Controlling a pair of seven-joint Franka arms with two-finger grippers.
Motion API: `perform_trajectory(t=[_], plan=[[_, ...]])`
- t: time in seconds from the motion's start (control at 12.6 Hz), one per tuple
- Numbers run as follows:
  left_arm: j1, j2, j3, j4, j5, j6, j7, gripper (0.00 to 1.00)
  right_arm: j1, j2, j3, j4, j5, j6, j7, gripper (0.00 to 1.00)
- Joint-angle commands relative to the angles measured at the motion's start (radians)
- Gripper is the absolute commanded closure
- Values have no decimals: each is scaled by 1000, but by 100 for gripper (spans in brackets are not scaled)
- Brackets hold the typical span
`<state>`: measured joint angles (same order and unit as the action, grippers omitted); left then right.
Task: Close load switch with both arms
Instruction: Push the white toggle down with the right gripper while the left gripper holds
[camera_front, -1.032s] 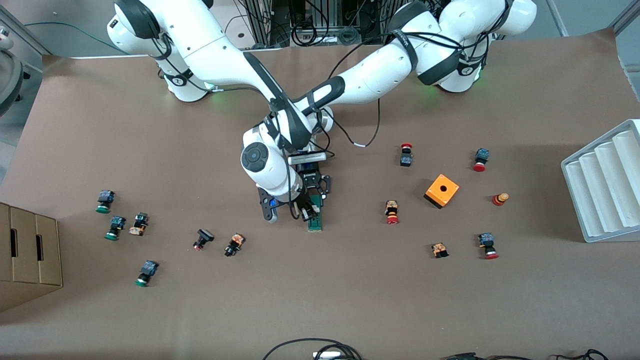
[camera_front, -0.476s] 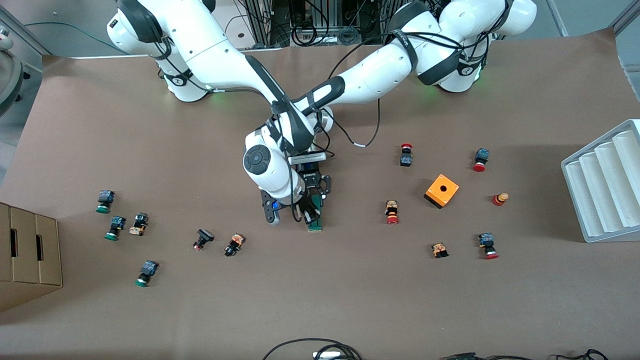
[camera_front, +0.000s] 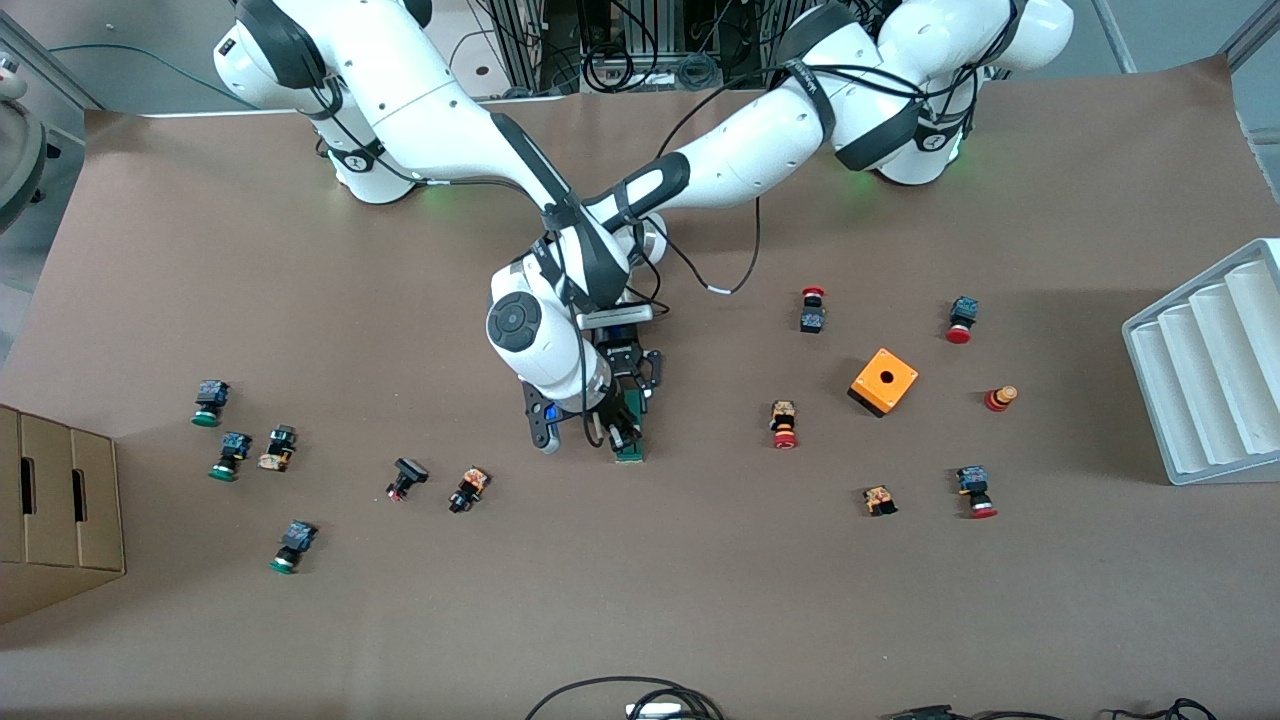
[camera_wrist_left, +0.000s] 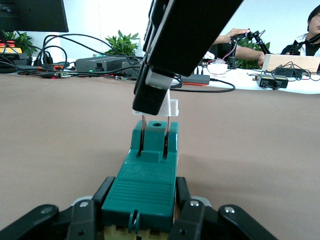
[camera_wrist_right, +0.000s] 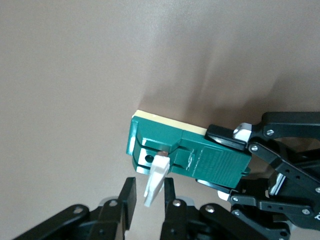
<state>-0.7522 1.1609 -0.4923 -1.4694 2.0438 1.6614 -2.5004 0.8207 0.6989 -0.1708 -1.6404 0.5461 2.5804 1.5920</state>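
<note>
Left tool (camera_wrist_left: 142, 220): clenched on the load switch's (camera_wrist_left: 146, 175) body, bracing it on the table (camera_front: 700, 600).
Right tool (camera_wrist_right: 150, 200): apparently pinching the white slider (camera_wrist_right: 156, 179).
Advice: press the slider straight down into the switch.

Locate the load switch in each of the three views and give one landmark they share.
Front view: load switch at mid-table, under both wrists.
Left wrist view: centre, running away from the lens, left tool shut on its sides.
Right wrist view: centre, right tool shut on the landmark.
Shared landmark: its white sliding piece.
</note>
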Motion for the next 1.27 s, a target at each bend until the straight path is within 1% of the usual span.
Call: perform_trajectory(t=[0.0, 0.4, 1.19], plan=[[-12, 23, -3, 29, 9, -11, -1, 46, -17, 28, 8, 48, 23, 21, 2, 72], [-12, 25, -3, 27, 9, -12, -1, 46, -41, 31, 24, 53, 21, 21, -1, 74], [-12, 26, -3, 29, 9, -11, 2, 46, -49, 82, 25, 109, 21, 26, 3, 75]])
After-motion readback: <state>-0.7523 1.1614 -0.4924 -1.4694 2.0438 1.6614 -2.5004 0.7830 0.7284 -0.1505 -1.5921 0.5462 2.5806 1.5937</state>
